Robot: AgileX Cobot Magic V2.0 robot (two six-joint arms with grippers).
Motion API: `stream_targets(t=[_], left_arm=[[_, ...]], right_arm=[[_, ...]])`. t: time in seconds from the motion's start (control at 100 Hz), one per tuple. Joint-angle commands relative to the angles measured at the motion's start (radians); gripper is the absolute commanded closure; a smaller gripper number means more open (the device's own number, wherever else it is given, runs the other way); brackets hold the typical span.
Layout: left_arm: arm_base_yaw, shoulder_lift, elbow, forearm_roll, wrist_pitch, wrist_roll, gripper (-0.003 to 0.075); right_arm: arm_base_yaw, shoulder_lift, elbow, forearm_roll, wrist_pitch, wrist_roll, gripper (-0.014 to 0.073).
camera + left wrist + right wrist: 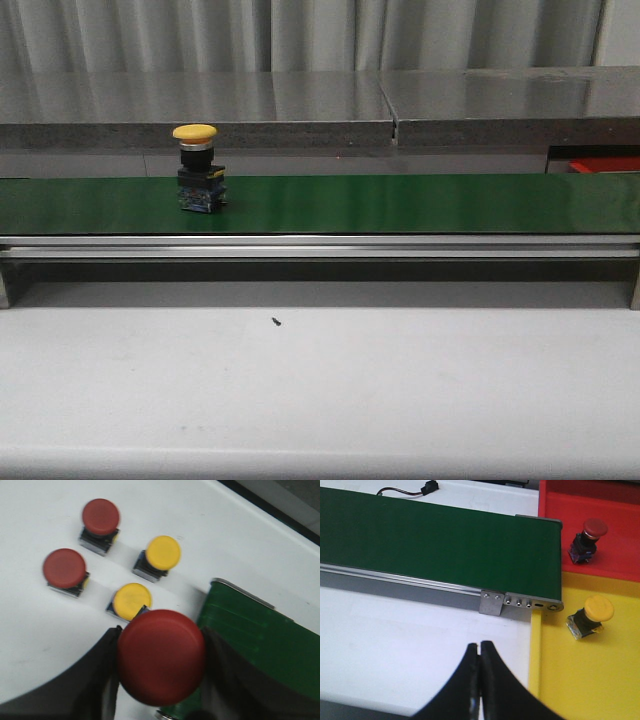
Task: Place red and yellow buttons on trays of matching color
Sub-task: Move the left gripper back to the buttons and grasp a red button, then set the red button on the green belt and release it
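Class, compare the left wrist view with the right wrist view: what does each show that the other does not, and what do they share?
Only the left wrist view: the left gripper shut on a red button, above two loose red buttons and two yellow ones.

Only the right wrist view: the shut, empty right gripper, the red tray holding one red button, the yellow tray holding one yellow button.

Both: the green conveyor belt and white table.
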Motion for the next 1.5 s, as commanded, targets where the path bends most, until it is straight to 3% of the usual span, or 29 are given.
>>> stream_targets(t=[0.0,0.37,0.92,0.99,1.06,1.23,1.28,1.31,1.49], left_arm=[[-0.057,-0.076,-0.035,-0.015,-0.009,0.003,0.0739],[-0.296,-0.019,-0.035,0.135,0.004,0.003,0.0739],[-0.322,0.054,0.01,0.131,-0.031,0.003,0.0733],[-0.322,0.054,0.01,0.129,-0.029,0.003,0.068],[-0.322,0.054,0.01,0.126,-0.027,0.005,0.0569],[-0.322,0.052,0.006,0.049,-0.02,0.04,0.011],[-0.322,0.048,0.004,0.031,-0.02,0.04,0.0019],[-0.322,0.043,0.004,0.024,-0.023,0.04,-0.0002],[-0.333,-0.014,0.004,0.011,-0.055,0.056,0.0085]], right_arm=[[0.0,-0.001,-0.023,0.016,-0.056,-0.003,0.066],[0.0,-0.001,-0.023,0.016,-0.056,-0.003,0.066],[0.0,-0.001,-0.023,0.016,-0.056,-0.003,0.066],[0.0,-0.001,-0.023,0.016,-0.056,-0.003,0.066],[0.0,-0.001,-0.023,0.016,-0.056,-0.003,0.066],[0.0,-0.001,-0.023,0.016,-0.056,-0.003,0.066],[0.0,-0.001,-0.023,0.016,-0.056,-0.003,0.066],[0.0,-0.001,-0.023,0.016,-0.056,-0.003,0.066],[0.0,-0.001,-0.023,0.016,-0.056,-0.003,0.066]])
